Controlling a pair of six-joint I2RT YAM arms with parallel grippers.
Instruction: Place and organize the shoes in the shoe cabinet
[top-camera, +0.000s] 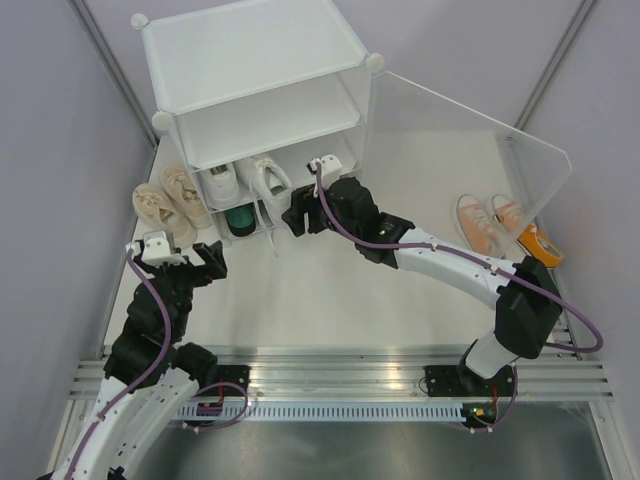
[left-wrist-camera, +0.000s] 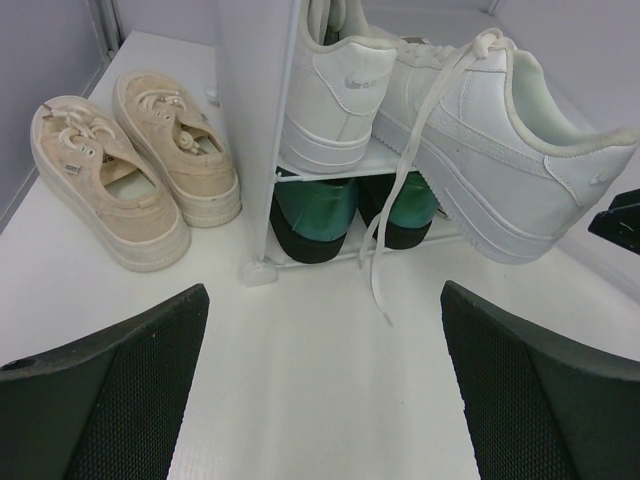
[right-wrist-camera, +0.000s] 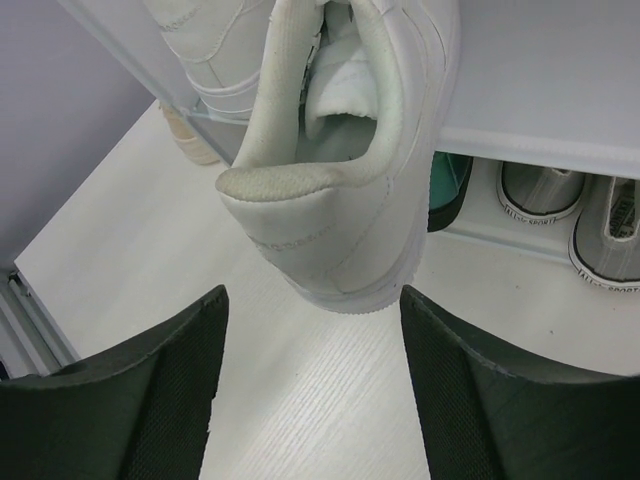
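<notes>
The shoe cabinet (top-camera: 250, 60) stands at the back with its clear door (top-camera: 470, 130) swung open to the right. One white shoe (left-wrist-camera: 335, 90) sits on the middle shelf. The other white shoe (right-wrist-camera: 330, 230) hangs tilted off that shelf's front, its lace (left-wrist-camera: 385, 250) dangling to the table. My right gripper (right-wrist-camera: 310, 330) is open, and its fingertips are just short of that shoe's heel without gripping it. Dark green shoes (left-wrist-camera: 310, 215) and grey shoes (right-wrist-camera: 540, 190) fill the bottom tier. Beige shoes (left-wrist-camera: 100, 190) lie left of the cabinet. My left gripper (left-wrist-camera: 325, 390) is open over bare table in front of the cabinet.
A pair of orange shoes (top-camera: 490, 222) lies on the table at the right, behind the open door. Grey walls close in on both sides. A metal rail (top-camera: 340, 385) runs along the near edge at the arm bases.
</notes>
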